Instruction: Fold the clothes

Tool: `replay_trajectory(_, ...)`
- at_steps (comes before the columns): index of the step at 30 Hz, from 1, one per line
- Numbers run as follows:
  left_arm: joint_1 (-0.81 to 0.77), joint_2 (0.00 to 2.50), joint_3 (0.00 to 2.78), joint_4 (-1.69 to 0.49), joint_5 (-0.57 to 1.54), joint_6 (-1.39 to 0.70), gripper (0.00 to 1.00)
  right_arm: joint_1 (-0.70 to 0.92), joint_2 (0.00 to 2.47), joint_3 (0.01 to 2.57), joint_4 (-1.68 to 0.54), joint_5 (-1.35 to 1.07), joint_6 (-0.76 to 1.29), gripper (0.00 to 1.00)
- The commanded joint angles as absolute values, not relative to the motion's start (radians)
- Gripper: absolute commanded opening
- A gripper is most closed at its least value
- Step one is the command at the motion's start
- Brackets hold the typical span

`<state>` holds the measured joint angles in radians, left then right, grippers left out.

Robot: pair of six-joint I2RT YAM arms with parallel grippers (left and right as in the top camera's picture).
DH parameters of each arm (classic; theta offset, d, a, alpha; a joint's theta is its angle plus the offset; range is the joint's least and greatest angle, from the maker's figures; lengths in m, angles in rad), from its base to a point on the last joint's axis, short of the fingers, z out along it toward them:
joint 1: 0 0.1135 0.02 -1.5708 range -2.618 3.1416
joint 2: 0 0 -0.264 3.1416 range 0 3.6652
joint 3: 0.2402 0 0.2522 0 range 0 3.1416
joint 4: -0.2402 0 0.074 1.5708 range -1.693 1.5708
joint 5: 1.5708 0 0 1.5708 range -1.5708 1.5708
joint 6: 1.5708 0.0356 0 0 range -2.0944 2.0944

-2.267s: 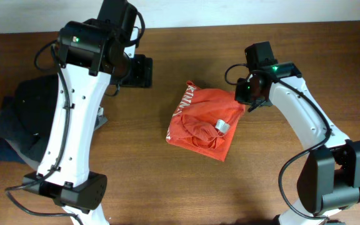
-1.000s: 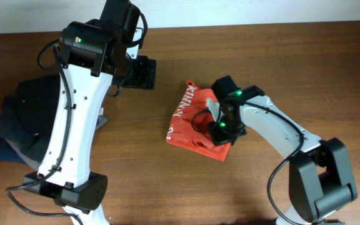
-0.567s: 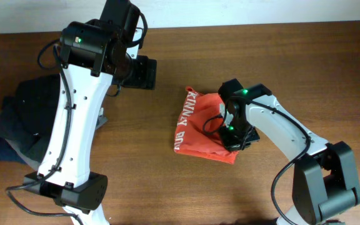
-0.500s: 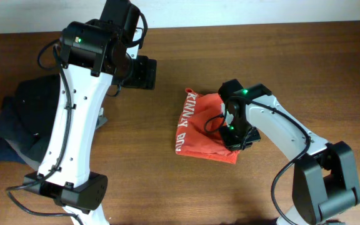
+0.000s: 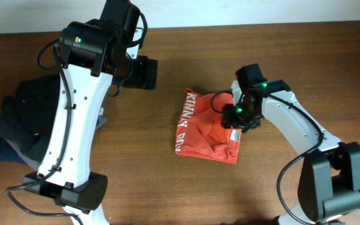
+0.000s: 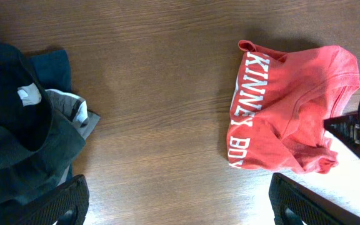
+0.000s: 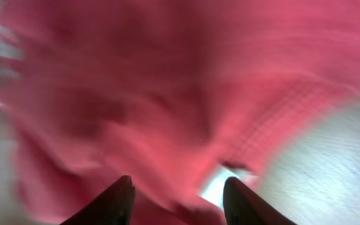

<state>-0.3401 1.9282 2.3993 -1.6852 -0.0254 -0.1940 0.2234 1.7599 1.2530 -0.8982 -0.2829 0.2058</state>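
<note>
overhead: brown wooden table (image 5: 330, 69), red-orange T-shirt (image 5: 202, 128) bunched at table middle, right gripper (image 5: 237, 115) at its hem | left wrist: left gripper (image 6: 180, 203) spread wide above table, dark garments (image 6: 17, 137) on table well apart from T-shirt | right wrist: blurred, fingers (image 7: 114, 200) parted over T-shirt

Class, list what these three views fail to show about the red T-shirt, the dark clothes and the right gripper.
- Right wrist view: motion blur smears the red-orange T-shirt; whether the right gripper touches cloth is unclear.
- Overhead: the right arm covers the T-shirt's upper right corner.
- Left wrist view: folds cut off the white lettering's ends; the frame edge crops the dark garments.
</note>
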Motion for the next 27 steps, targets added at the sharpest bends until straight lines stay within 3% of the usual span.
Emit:
replay_trajectory(1, -0.339, 1.909, 2.411, -1.682, -0.025, -0.181, 0.92, 0.249, 1.771, 1.25, -0.87, -0.423, 0.201, 0.47)
replay_trajectory(10, -0.339, 1.909, 2.411, -1.684, -0.025, -0.18, 0.92, 0.289, 1.883, 1.25, -0.79, -0.533, 0.244, 0.41)
replay_trajectory(13, -0.339, 1.909, 2.411, -1.684, -0.025, -0.18, 0.92, 0.309, 1.888, 1.25, -0.76, -0.566, 0.244, 0.29)
replay_trajectory(16, -0.339, 1.909, 2.411, -1.684, -0.025, -0.18, 0.92, 0.319, 1.888, 1.25, -0.752, -0.564, 0.242, 0.05)
replay_trajectory(27, -0.339, 1.909, 2.409, -1.68, -0.025, -0.162, 0.93, 0.202, 1.751, 1.251, -0.871, -0.324, 0.187, 0.04)
